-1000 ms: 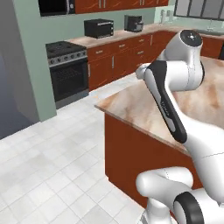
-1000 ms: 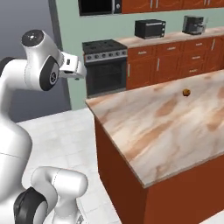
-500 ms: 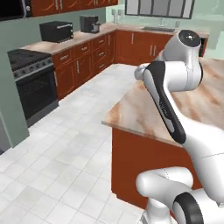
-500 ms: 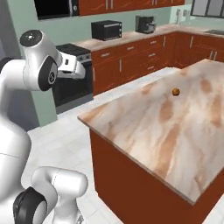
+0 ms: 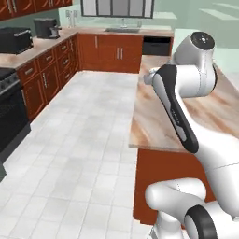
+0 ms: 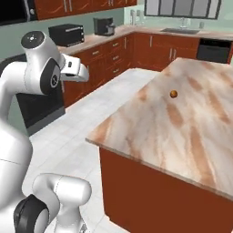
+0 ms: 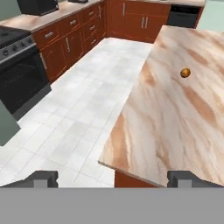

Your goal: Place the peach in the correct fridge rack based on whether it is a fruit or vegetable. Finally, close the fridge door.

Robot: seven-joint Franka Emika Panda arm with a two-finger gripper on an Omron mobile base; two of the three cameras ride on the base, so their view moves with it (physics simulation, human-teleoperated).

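The peach [image 6: 173, 94] is a small orange ball lying on the marble top of the kitchen island [image 6: 182, 132]. In the hand view the peach [image 7: 185, 73] sits far ahead and to the right, on the island top [image 7: 166, 118]. My gripper [image 7: 113, 179] is open with nothing between its two dark fingertips [image 7: 43, 178], and it hangs over the tiled floor, short of the island's near corner and well away from the fruit. In the right base view the white hand [image 6: 75, 68] is held high, left of the island. The fridge rack and fridge door are out of view.
A black stove [image 7: 17, 74] stands at the left against red-brown cabinets [image 7: 74, 39]. A black toaster oven [image 6: 66, 34] and a coffee machine [image 6: 103, 26] sit on the back counter. White tiled floor [image 5: 79, 140] runs between the cabinets and the island [image 5: 154, 116].
The whole picture has swung as the base turns: stove and cabinets slid left, and the island with the peach came closer to the middle. The gripper stayed open.
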